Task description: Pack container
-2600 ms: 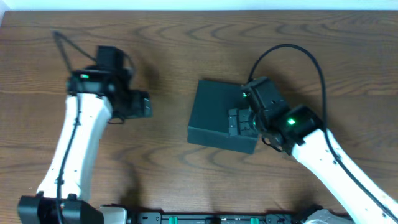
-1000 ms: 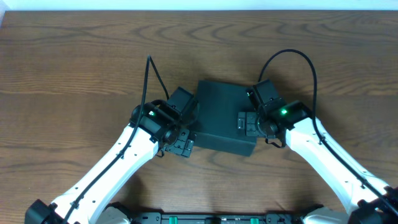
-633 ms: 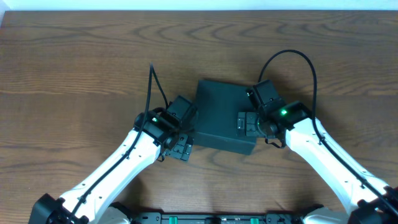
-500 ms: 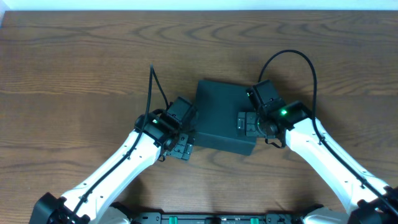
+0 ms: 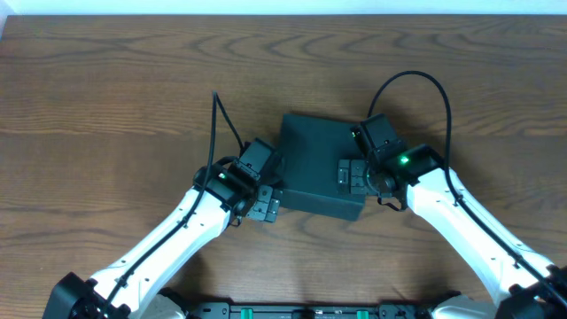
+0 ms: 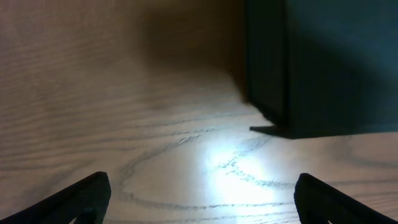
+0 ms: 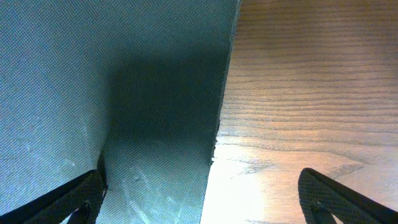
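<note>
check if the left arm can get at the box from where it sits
Probably yes. The left claw sits open at the near-left corner of the box, and its wrist view shows only bare table between it and the box wall. Nothing seems to block it.

Container (image 7: 93, 74): dark teal, textured face, fills the left half. Surface (image 7: 311, 93): wood grain, right half. Gripper (image 7: 202, 202): fingertips spread wide, at the bottom corners.

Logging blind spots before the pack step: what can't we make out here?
- Container contents: lid shut, overhead.
- Right hand contact with lid: hidden under the hand overhead; fingertips cut off by right wrist view's bottom edge.
- Left hand gap to container: left wrist view dark, blurred; container cropped top and right.
</note>
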### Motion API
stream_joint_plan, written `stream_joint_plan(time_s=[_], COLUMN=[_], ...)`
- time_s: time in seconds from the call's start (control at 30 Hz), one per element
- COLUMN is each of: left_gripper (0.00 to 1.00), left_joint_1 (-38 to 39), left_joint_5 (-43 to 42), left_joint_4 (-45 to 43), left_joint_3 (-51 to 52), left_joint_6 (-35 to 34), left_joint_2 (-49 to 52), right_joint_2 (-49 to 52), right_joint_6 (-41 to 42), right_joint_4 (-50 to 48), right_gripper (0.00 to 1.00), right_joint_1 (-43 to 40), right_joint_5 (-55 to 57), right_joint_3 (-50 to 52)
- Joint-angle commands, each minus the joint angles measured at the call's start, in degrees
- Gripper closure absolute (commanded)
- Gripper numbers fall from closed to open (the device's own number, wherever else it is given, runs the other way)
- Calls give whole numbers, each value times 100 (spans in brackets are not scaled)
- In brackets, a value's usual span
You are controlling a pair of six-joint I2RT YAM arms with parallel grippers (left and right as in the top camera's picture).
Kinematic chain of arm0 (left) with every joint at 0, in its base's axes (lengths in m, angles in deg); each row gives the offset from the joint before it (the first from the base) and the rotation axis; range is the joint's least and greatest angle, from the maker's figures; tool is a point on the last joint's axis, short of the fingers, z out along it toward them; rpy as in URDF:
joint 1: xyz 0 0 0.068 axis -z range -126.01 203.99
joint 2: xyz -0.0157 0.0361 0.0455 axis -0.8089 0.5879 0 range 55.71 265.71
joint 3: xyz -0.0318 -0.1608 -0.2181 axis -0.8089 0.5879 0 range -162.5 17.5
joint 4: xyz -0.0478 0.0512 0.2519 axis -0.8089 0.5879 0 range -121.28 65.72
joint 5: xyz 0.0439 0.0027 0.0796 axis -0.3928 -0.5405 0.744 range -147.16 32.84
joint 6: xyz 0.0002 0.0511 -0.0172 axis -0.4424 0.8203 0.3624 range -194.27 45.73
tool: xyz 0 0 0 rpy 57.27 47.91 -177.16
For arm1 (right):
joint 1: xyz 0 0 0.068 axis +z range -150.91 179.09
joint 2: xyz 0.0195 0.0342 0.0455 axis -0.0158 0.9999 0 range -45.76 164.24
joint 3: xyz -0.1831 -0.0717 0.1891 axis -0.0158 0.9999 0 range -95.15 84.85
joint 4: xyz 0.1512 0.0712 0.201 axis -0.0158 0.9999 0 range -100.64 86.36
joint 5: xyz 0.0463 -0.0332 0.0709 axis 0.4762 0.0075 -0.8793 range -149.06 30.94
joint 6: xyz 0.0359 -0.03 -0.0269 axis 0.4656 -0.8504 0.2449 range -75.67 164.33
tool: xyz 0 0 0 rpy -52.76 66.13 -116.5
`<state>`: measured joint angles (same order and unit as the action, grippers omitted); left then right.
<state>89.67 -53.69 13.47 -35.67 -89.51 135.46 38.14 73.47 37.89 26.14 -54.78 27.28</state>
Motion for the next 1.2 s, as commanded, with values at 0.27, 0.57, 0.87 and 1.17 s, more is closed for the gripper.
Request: stream_joint_plan(time_s=[0.27, 0.57, 0.87, 1.17], left_gripper=[5, 5, 5, 5], left_joint_1=[33, 28, 31, 31], left_joint_5=[-33, 210, 234, 295], left_joint_4=[-138, -350, -645, -579], left_joint_3=[-704, -704, -704, -697], left_joint_6=[-216, -188, -146, -149], left_joint_2=[-39, 356, 769, 802], right_joint_2=[2, 2, 2, 2], right_joint_6=[59, 59, 59, 61], right_joint_4=[-7, -9, -9, -59], right_gripper=[1, 1, 1, 1], right_joint_1=[-31, -31, -31, -28], right_joint_5=[-20, -20, -20, -22], right_joint_3=[105, 105, 105, 105])
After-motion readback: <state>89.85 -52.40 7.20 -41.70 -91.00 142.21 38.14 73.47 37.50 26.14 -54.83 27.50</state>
